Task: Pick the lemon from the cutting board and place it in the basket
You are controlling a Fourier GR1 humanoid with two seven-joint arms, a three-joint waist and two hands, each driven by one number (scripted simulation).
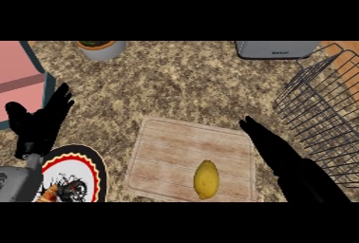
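Observation:
A yellow lemon lies on the pale wooden cutting board, near the board's front right. My right hand stretches over the board's right edge with straight fingers, just right of the lemon and apart from it. The black wire basket stands at the right, beyond that hand. My left hand rests open at the far left, fingers up, well away from the board.
A patterned plate with a black, red and white rim sits at the front left under my left forearm. A pink box is at the left edge, a grey plant pot at the back left, a silver toaster at the back right.

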